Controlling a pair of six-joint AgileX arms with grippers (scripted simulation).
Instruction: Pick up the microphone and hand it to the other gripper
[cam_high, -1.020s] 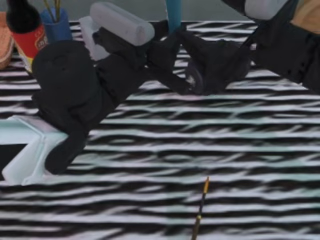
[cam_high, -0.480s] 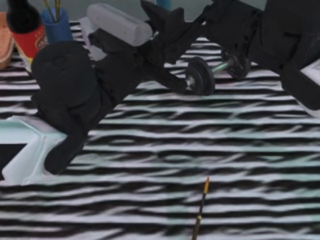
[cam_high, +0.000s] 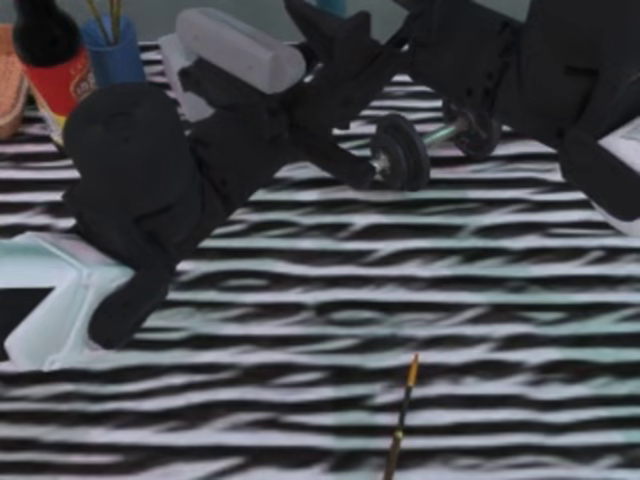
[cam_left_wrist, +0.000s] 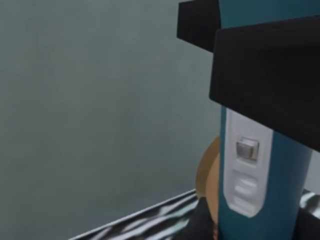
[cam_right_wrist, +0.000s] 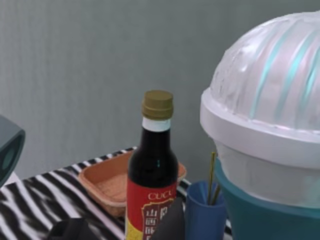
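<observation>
Left wrist view: left pincer (cam_left_wrist: 260, 60) clamps the microphone (cam_left_wrist: 260, 190); right pincer's state can't be told.

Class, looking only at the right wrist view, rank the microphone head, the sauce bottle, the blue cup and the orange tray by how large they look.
1. microphone head, though it sits nearest the camera, so this is unsure.
2. sauce bottle.
3. orange tray and blue cup look alike; both are partly hidden, so I won't rank them.
</observation>
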